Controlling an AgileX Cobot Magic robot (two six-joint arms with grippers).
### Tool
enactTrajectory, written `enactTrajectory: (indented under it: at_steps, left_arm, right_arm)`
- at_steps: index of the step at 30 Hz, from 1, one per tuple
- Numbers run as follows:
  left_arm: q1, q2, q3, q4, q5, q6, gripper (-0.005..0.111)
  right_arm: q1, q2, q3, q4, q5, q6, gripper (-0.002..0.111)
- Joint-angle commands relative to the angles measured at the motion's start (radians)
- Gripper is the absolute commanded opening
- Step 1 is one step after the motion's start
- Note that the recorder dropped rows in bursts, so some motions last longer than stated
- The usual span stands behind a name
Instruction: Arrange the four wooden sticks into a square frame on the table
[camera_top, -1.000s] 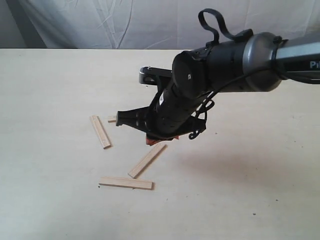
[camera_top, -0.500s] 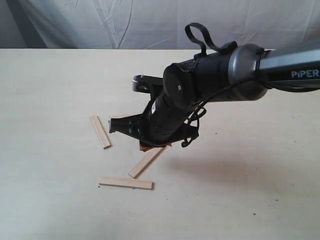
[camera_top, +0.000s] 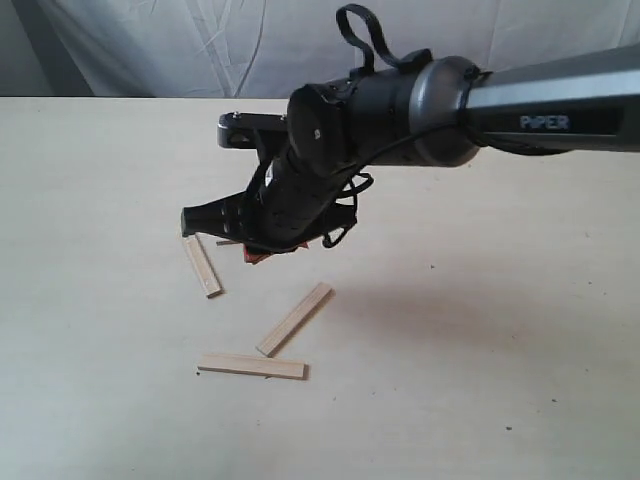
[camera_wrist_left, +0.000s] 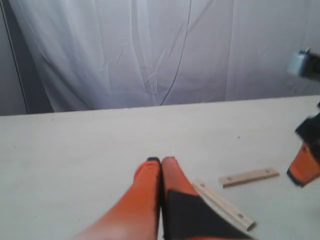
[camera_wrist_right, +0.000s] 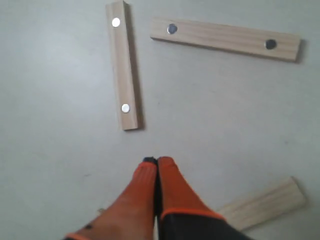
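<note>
Both closed tight and empty: left pincer (camera_wrist_left: 161, 161) and right pincer (camera_wrist_right: 156, 161), the latter beside wooden sticks (camera_wrist_right: 123, 70).

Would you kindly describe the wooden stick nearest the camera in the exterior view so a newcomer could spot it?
Start at the pale table and look left of its middle. The wanted stick is the one closest to the front edge. Unlike the slanting stick just above it, it lies almost level across the view.
</note>
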Motion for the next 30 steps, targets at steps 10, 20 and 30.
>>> enactTrajectory:
  at_steps: [10, 20, 30]
  left_arm:
    - [-0.003, -0.004, 0.003, -0.219, -0.302, -0.021, 0.000]
    - [-0.003, -0.004, 0.003, -0.219, -0.244, -0.053, 0.000]
    - [-0.003, -0.004, 0.003, -0.227, -0.203, -0.053, 0.000]
  right_arm:
    - [0.000, 0.250, -0.293, -0.045, 0.098, -0.082, -0.001]
    - [0.028, 0.303, -0.301, -0.018, 0.076, -0.089, -0.001]
    - [0.071, 0.308, -0.301, 0.061, 0.082, -0.093, -0.001]
